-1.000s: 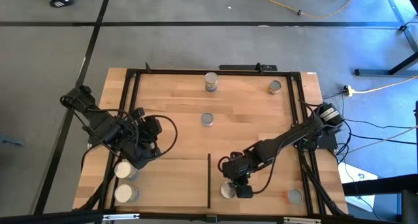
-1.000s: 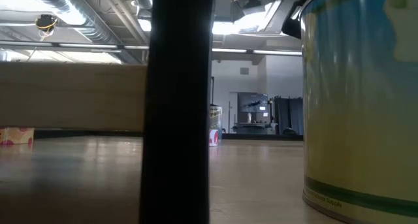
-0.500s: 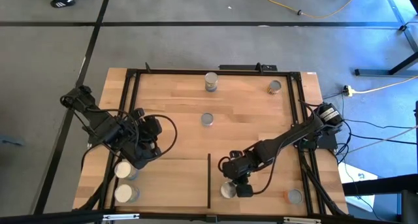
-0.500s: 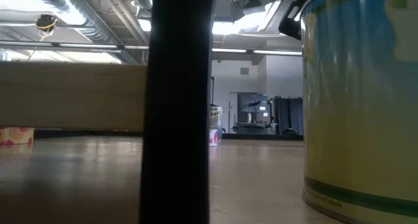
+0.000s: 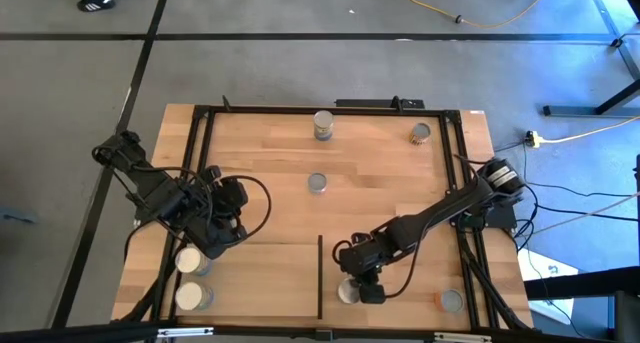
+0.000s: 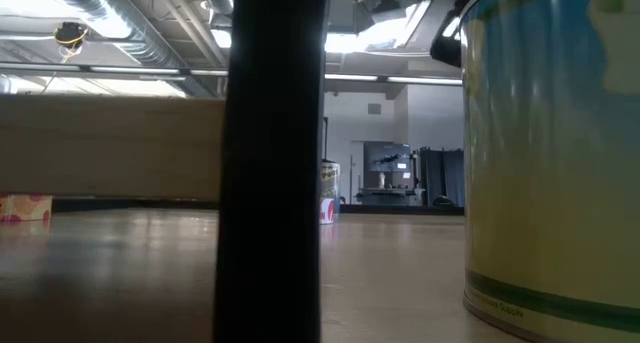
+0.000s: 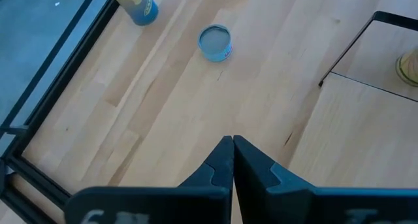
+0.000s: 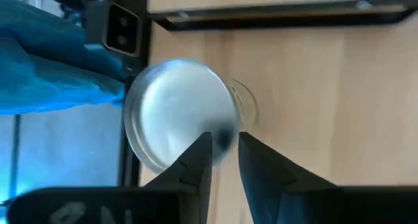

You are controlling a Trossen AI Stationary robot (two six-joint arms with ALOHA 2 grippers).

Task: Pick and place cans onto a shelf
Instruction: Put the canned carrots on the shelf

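Grey floor surrounds the wooden bench [image 5: 380,198], where the shelf [image 5: 260,278] lies along the near edge, closed off at its right end by a black divider [image 5: 319,275]. Just right of that divider stands a can [image 5: 347,292], upright, and the right hand [image 5: 368,291] hangs near its rim, fingers [image 8: 196,160] parted a little and gripping nothing. The can lies off to one side of that hand, which must shift over and open wider to bracket it. Well off to the left, the left hand [image 5: 222,238] waits shut and empty beside two shelved cans [image 5: 190,279].
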